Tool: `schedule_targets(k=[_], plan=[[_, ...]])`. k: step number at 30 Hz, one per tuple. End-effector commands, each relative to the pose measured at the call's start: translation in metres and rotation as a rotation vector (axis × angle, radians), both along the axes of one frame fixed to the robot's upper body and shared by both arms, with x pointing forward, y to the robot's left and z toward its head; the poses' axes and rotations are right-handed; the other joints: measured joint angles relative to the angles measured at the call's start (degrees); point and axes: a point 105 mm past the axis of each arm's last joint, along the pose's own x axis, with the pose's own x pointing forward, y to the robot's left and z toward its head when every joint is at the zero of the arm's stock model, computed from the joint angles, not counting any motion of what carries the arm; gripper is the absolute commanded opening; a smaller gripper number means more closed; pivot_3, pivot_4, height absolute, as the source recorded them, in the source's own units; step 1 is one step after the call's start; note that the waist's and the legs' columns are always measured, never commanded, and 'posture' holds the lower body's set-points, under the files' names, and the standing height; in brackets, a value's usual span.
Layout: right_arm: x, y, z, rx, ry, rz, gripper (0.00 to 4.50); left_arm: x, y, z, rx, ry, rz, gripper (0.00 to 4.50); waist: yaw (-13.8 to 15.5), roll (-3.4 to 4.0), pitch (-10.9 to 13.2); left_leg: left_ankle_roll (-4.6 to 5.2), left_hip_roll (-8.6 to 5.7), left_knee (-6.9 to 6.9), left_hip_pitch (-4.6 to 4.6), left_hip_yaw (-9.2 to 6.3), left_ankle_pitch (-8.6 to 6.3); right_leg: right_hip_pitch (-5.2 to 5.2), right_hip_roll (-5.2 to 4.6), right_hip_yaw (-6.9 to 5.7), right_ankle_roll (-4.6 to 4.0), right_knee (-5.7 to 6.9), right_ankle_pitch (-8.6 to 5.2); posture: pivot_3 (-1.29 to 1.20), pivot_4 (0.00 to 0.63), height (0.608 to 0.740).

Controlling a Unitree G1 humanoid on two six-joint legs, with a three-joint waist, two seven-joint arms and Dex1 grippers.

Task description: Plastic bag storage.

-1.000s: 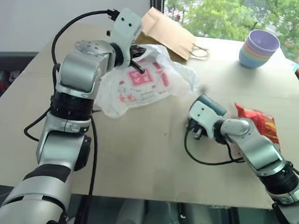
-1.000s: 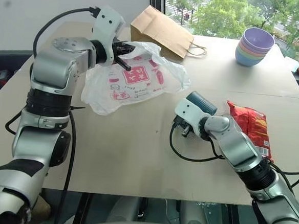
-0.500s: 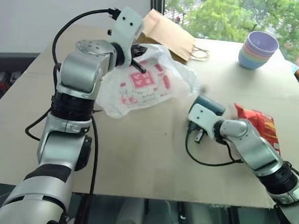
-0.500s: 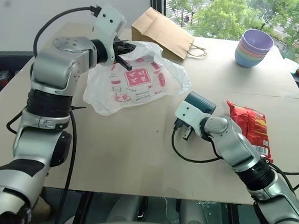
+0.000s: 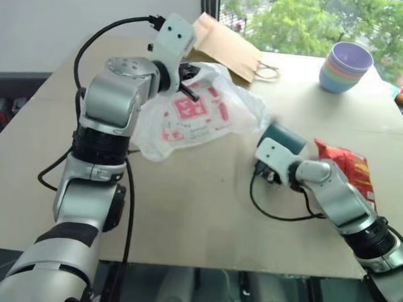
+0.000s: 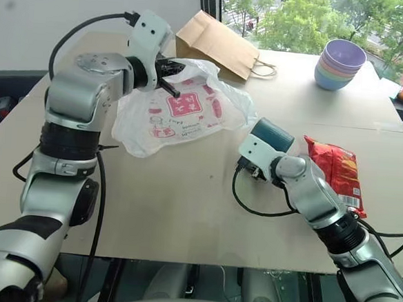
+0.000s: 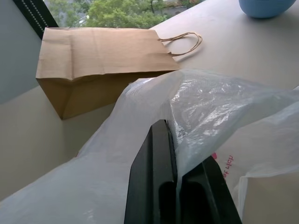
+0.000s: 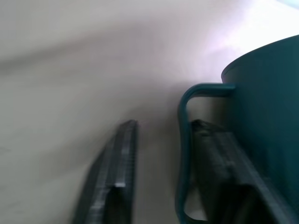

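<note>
Hiding most of the teal mug [image 6: 272, 134]: right gripper [image 6: 250, 169].

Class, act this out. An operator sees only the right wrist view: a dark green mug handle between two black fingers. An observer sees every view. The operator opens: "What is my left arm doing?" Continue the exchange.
Observer: Your left end effector is shut on the plastic bag, holding up its top edge while the rest lies on the table.
Operator: What's behind that bag?
Observer: A brown paper bag lying on its side.
Operator: Anything to the mug's right?
Observer: A red snack packet lies flat just right of the mug.
</note>
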Motion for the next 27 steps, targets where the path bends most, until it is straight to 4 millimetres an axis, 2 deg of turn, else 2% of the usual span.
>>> schedule_targets(k=[1,5,6,9,11,13,16,18,22,27], plan=[[0.001,-0.013,-0.016,-0.044,0.039,-0.043,0.11,-0.005,-0.003,0.016,0.001,-0.064,-0.011,0.00,0.00,0.00,0.00,0.00,0.00,0.01,0.01,0.01,0.00,0.00,0.00,0.00,0.00,0.02,0.00,0.00,0.150,0.740],[0.001,-0.006,0.000,-0.002,0.001,-0.005,0.11,-0.006,-0.005,0.020,-0.025,-0.058,-0.025,0.00,0.06,-0.01,0.00,0.00,0.00,0.02,-0.01,0.01,0.00,0.00,0.00,0.01,0.00,0.02,0.00,0.00,0.150,0.740],[-0.004,0.001,0.008,0.045,0.010,0.023,0.11,-0.006,-0.006,0.022,-0.034,-0.055,-0.031,0.00,0.06,0.00,0.00,0.00,0.00,0.03,-0.01,0.02,0.00,0.00,0.00,0.02,0.00,0.02,0.00,0.00,0.150,0.740],[-0.038,0.029,0.037,0.198,0.089,0.223,0.11,-0.005,-0.006,0.028,-0.040,-0.059,-0.031,0.00,0.06,0.01,0.03,0.00,0.00,0.03,-0.07,-0.03,0.00,-0.03,0.00,-0.01,-0.01,0.03,0.00,0.00,0.150,0.740],[-0.061,0.038,0.047,0.204,0.132,0.345,0.11,-0.002,-0.006,0.030,-0.038,-0.062,-0.029,0.00,0.06,0.06,0.08,0.00,0.01,0.02,-0.18,-0.06,0.00,-0.13,0.03,-0.01,-0.08,0.03,0.03,0.00,0.150,0.740],[-0.069,0.044,0.054,0.215,0.145,0.385,0.11,-0.001,-0.009,0.031,-0.037,-0.066,-0.036,0.00,-0.08,0.07,0.08,0.00,0.01,-0.01,-0.21,-0.09,-0.01,-0.17,0.03,-0.03,-0.22,0.01,0.11,0.00,0.150,0.740],[-0.068,0.056,0.059,0.209,0.136,0.422,0.11,-0.003,-0.017,0.033,-0.053,-0.048,-0.074,0.00,-0.06,0.08,0.09,0.00,0.01,-0.02,-0.22,-0.03,-0.01,-0.17,0.01,-0.02,-0.17,-0.04,0.08,0.00,0.150,0.740],[-0.055,0.065,0.061,0.198,0.107,0.423,0.11,-0.009,-0.021,0.031,-0.056,-0.019,-0.108,0.00,-0.05,0.07,0.09,0.00,0.01,-0.01,-0.22,-0.02,-0.01,-0.18,0.01,-0.02,-0.03,-0.03,-0.01,0.00,0.150,0.740],[-0.008,0.088,0.067,0.195,-0.007,0.364,0.11,-0.037,-0.028,0.025,-0.102,0.142,-0.243,0.00,-1.26,0.08,0.15,0.00,0.03,-0.01,-0.19,-0.02,0.00,-0.20,0.05,0.00,-0.02,0.03,-0.01,0.00,0.150,0.740],[0.024,0.113,0.074,0.151,-0.116,0.385,0.11,-0.067,-0.034,0.032,-0.228,0.324,-0.335,0.00,-1.44,0.11,0.22,0.00,0.04,-0.06,-0.27,0.00,0.00,-0.39,0.05,0.04,-0.10,0.17,0.02,0.00,0.150,0.740]])
